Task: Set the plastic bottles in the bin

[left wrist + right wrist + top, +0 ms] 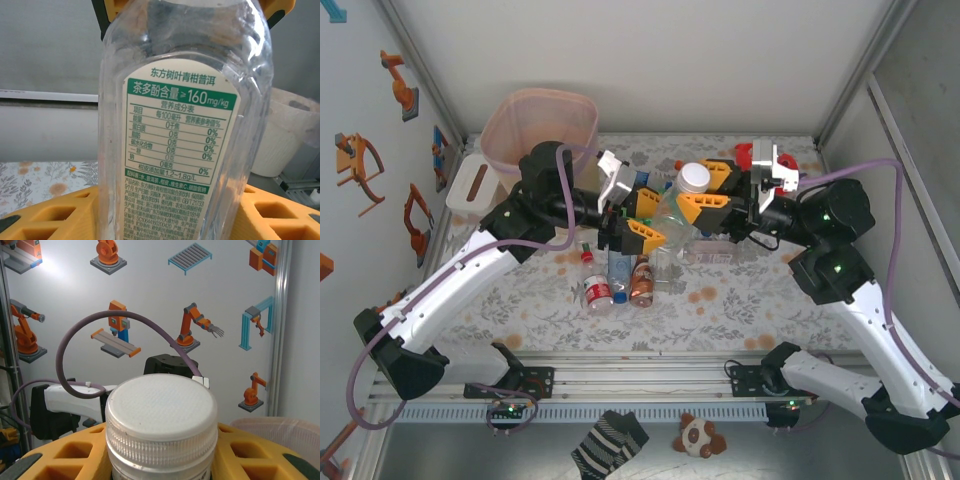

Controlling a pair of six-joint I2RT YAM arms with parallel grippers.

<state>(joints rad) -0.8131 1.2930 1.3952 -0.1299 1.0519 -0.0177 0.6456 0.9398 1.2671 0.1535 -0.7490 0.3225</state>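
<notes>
A clear plastic bottle (672,208) with a white cap (694,177) and a green-and-cream label (180,125) hangs above the table between both arms. My right gripper (706,190) is shut on its neck just under the cap (162,410), with the yellow fingers (250,450) on either side. My left gripper (653,218) has its yellow fingers (50,215) against both sides of the bottle's body. Several more bottles (598,293) (641,282) lie on the table below. The pale pink bin (540,125) stands at the back left, and its rim (285,427) appears in the right wrist view.
A small white box with a slot (470,188) sits left of the bin. A red plush toy (745,155) lies behind the right wrist. The left arm's purple cable (100,330) arches close by. Walls enclose the floral-patterned table (720,310) on three sides.
</notes>
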